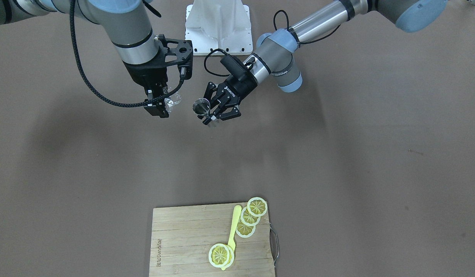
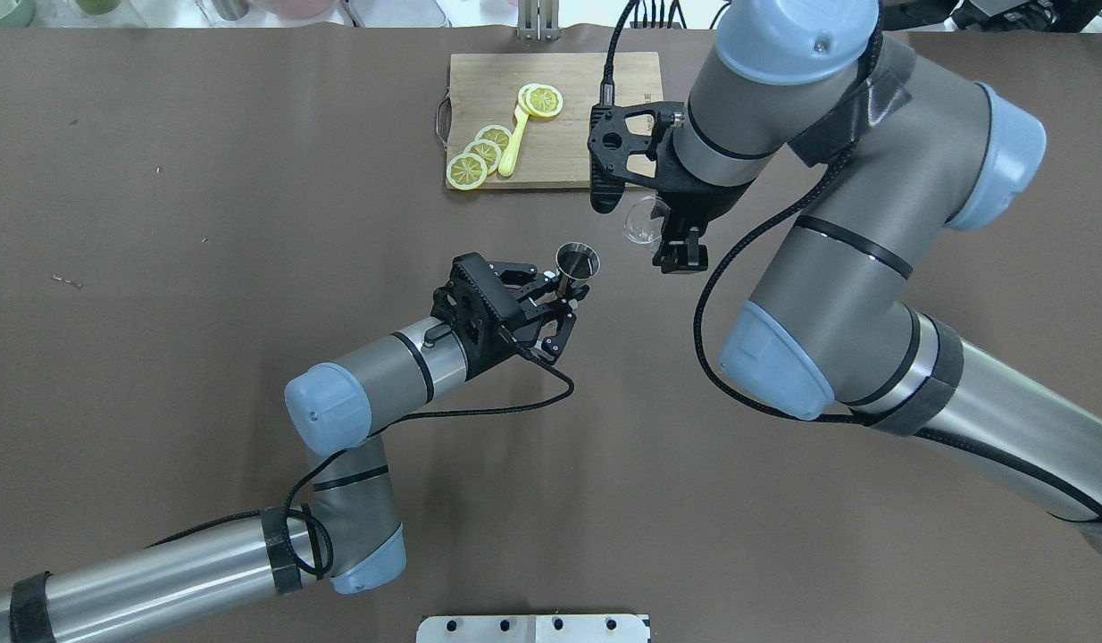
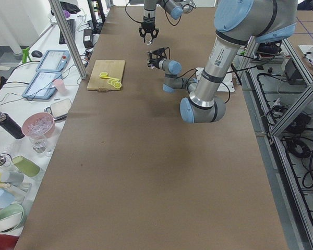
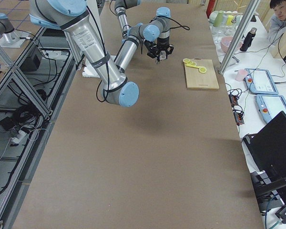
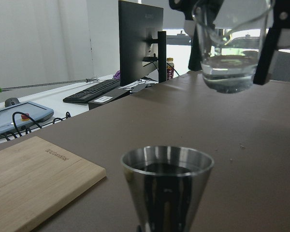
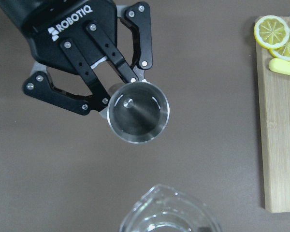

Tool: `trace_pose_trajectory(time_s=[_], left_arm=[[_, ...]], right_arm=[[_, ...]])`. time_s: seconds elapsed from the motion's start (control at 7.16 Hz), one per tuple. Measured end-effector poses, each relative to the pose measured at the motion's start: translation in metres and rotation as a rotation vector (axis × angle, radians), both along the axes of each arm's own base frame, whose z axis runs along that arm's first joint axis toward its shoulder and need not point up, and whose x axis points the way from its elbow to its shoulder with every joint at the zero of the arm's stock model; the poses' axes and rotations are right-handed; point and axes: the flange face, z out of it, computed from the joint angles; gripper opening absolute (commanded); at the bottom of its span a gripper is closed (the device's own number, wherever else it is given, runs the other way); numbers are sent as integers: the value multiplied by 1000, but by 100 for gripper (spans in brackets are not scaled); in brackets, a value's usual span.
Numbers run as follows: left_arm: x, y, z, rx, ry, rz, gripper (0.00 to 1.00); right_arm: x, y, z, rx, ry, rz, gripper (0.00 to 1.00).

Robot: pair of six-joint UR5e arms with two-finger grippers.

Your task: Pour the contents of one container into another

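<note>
Steel cup [image 5: 166, 186] stands upright, pinched by your left gripper [image 2: 560, 295]; glass [image 5: 230, 48], pinched in your right gripper [image 2: 678, 250], hangs above and just beside that cup, apart; you'd likely tilt it toward the cup.

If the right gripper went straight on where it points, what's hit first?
Most likely the brown tabletop: the right gripper, holding the clear glass cup, points down. The steel conical jigger in the left gripper sits off to the side; depth unclear.

One jigger [image 1: 201, 105], one glass [image 1: 172, 99], one board [image 1: 183, 238], four slices [image 1: 256, 206]
</note>
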Motion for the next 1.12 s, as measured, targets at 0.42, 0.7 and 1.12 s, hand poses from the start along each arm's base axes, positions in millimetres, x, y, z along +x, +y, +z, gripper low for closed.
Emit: trace_pose_trajectory(time_s=[0.42,0.7,1.12], left_arm=[[0,-1,1,-1,-2,-2,0],[-2,-4,2,-1,-4,-6,0],[-3,-6,3,-2,-5,-9,0]], right_arm=[[-7,-12,-9,61,25,-31,0],[-8,-14,-24,61,52,-26,0],[-7,-13,-34,25,117,-19,0]])
